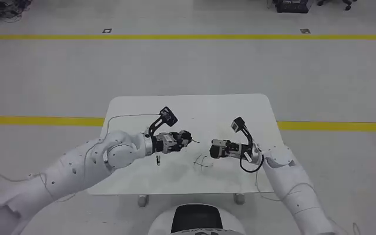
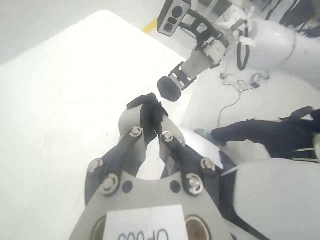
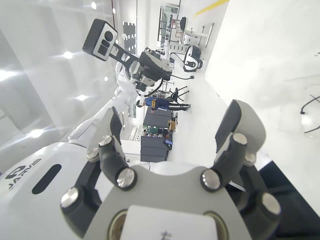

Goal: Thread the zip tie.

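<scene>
My left gripper (image 1: 188,139) is held above the middle of the white table (image 1: 235,108), shut on a short black zip tie (image 2: 146,99) whose end juts out past the fingertips (image 1: 195,141). My right gripper (image 1: 212,150) faces it from a small gap away, and its fingers (image 3: 230,123) are open with nothing between them. In the left wrist view the right gripper (image 2: 168,91) shows just beyond the held tie. More thin black zip ties lie crossed on the table below the two grippers, and their curves show in the right wrist view (image 3: 310,102).
A small dark cable loop hangs from the left arm's wrist. A thin wire (image 1: 126,116) runs along the table's far left part. The table's near edge lies nearer to me than the crossed ties.
</scene>
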`<state>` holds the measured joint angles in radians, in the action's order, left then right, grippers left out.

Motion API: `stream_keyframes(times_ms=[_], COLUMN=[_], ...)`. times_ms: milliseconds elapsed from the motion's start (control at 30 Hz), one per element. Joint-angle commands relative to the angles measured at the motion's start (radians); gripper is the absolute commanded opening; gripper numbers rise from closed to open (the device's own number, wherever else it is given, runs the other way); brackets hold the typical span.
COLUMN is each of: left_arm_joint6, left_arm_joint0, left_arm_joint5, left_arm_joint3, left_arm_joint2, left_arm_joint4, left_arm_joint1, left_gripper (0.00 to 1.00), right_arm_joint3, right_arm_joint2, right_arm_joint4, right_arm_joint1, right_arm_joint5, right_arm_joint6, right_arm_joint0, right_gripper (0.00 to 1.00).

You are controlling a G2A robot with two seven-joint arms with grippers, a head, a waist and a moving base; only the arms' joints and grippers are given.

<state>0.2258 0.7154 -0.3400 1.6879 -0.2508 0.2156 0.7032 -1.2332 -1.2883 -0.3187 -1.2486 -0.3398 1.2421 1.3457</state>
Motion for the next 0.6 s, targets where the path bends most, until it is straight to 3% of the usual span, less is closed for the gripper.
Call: stream_keyframes(times_ms=[0, 167, 300, 367, 500, 567], left_arm_joint6=[-0.001, -0.001, 0.022, 0.082, 0.123, 0.164], left_arm_joint0=[-0.012, -0.012, 0.027, 0.028, 0.055, 0.062], left_arm_joint5=[0.000, 0.000, 0.000, 0.000, 0.000, 0.000], left_arm_joint3=[-0.004, -0.004, -0.036, -0.044, -0.054, -0.064], left_arm_joint2=[-0.002, -0.002, -0.016, -0.023, -0.052, -0.066], left_arm_joint4=[0.038, 0.038, -0.172, -0.246, -0.428, -0.471], left_arm_joint1=[0.001, 0.001, 0.008, 0.014, 0.026, 0.032], left_gripper=[0.00, 0.00, 0.00, 0.00, 0.00, 0.00], right_arm_joint3=[0.004, 0.004, -0.041, -0.044, -0.050, -0.043], right_arm_joint2=[0.001, 0.001, -0.011, -0.030, -0.063, -0.077], right_arm_joint4=[-0.002, -0.002, 0.004, -0.007, 0.000, -0.003], right_arm_joint1=[0.000, 0.000, 0.004, 0.005, 0.004, 0.001], right_arm_joint5=[0.000, 0.000, 0.000, 0.000, 0.000, 0.000], right_arm_joint6=[0.003, 0.003, 0.017, 0.049, 0.090, 0.111], right_arm_joint0=[-0.001, -0.001, 0.003, 0.006, 0.005, 0.004], right_gripper=[1.00, 1.00, 1.00, 1.00, 1.00, 1.00])
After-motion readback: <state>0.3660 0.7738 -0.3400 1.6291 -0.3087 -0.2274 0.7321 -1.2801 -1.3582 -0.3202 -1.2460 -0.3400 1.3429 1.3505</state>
